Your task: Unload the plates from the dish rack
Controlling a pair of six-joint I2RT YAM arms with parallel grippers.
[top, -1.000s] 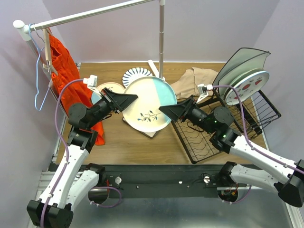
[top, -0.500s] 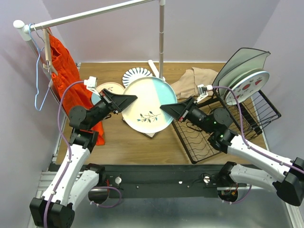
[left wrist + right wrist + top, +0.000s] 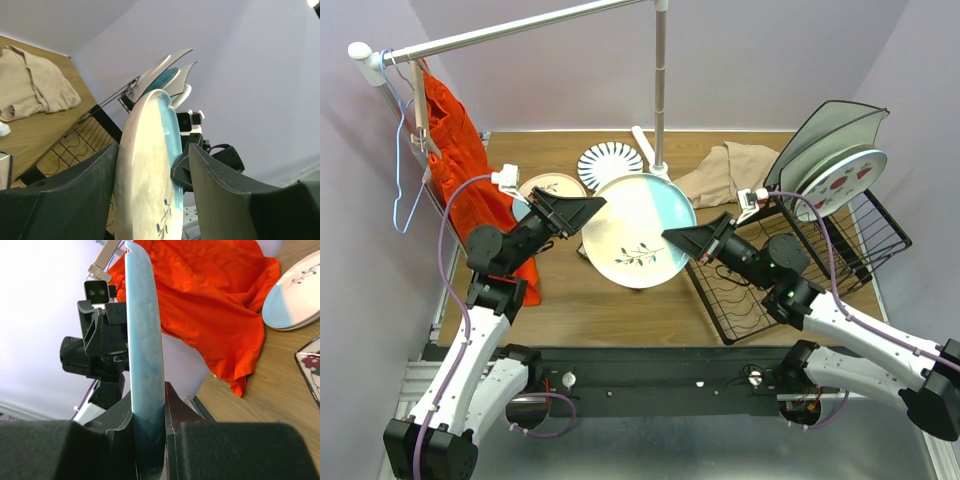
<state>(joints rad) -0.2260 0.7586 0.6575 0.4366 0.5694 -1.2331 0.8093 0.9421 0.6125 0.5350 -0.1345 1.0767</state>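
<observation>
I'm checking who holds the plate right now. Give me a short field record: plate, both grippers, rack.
plate: round cream-and-blue plate, held tilted
right gripper: shut on the plate's rim
left gripper: open, fingers either side of the rim, not clamping
dish rack: red-spotted plate upright in it
table: striped plate, beige cloth

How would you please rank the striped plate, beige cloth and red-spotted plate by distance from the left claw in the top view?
1. Striped plate, just beyond the left claw.
2. Beige cloth, back right of centre.
3. Red-spotted plate, upright in the dish rack, far right.
</observation>
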